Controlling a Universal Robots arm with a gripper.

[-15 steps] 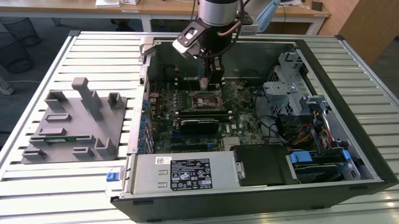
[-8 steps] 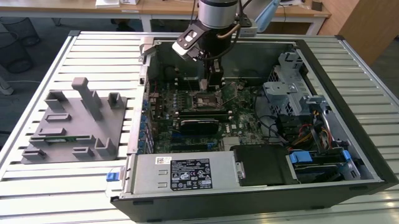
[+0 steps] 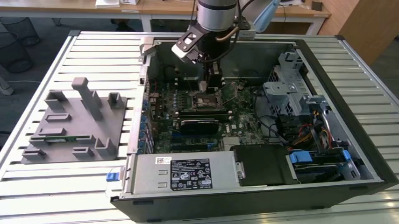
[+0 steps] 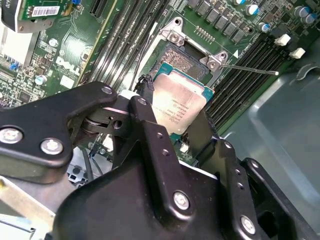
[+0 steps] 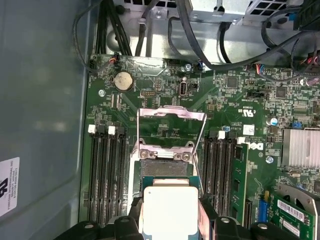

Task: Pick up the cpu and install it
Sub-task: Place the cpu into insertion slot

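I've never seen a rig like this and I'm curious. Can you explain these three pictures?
It is a robot arm working over an open computer case on a slatted table. The exterior view is taken from off the arm; at the exterior view's left lies a grey parts holder. The two wrist views come from cameras on the arm, facing the green motherboard. The pincer is shut on the cpu, a small silvery square chip, at the open socket.
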